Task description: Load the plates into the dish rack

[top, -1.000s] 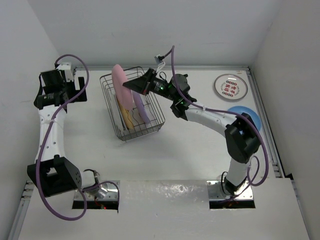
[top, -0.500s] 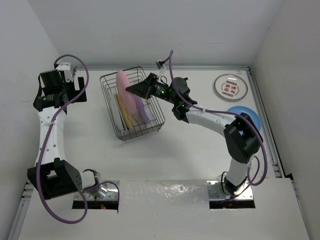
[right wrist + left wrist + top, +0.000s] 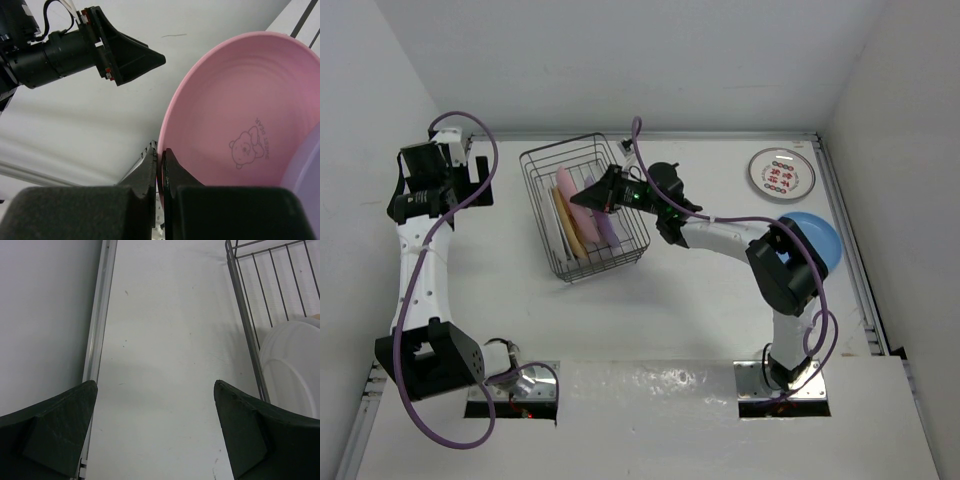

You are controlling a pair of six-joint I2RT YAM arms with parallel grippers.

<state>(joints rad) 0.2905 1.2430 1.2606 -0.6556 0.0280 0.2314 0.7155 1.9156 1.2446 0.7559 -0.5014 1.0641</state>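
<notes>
Left tool gapes over table; dish rack holds a pale plate.

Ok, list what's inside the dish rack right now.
Standing on edge in the dish rack: a pink plate, held at its rim by the right gripper, with a yellow plate and a purple plate beside it. Gripper and plates hide the rack floor beneath.

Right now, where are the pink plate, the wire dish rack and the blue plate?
pink plate (image 3: 235, 110): right wrist view, its inner face above the bear print.
wire dish rack (image 3: 603, 263): top external view, its near end wall.
blue plate (image 3: 820, 235): top external view, the part showing beside the arm.
</notes>
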